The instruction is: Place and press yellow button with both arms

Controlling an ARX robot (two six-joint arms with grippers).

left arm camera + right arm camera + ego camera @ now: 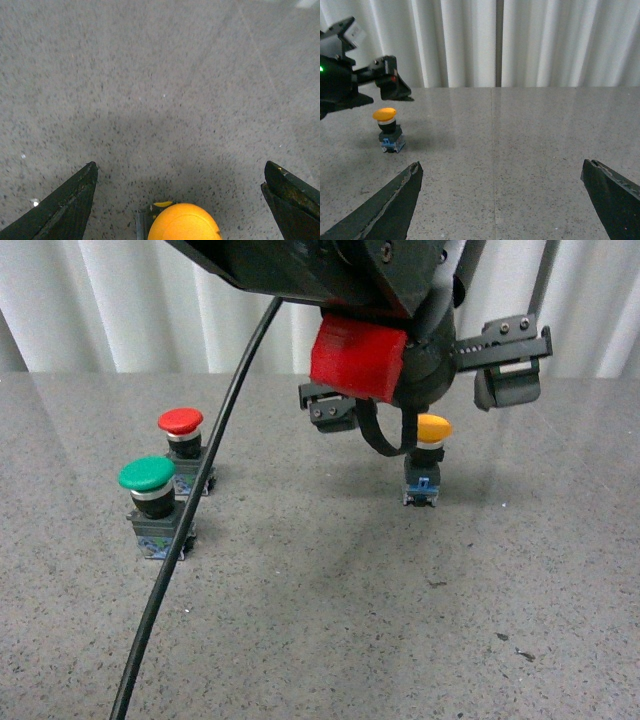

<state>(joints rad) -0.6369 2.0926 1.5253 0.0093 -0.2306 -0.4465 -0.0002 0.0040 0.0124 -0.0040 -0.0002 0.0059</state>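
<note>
Grey tabletop (350, 630), yellow button (434, 428), white curtains (100, 300)

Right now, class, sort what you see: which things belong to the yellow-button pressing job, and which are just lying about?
Belongs to the job: yellow button, standing upright; left gripper, open above it; right gripper, open, farther off.
Lying about: green button; red button.
</note>
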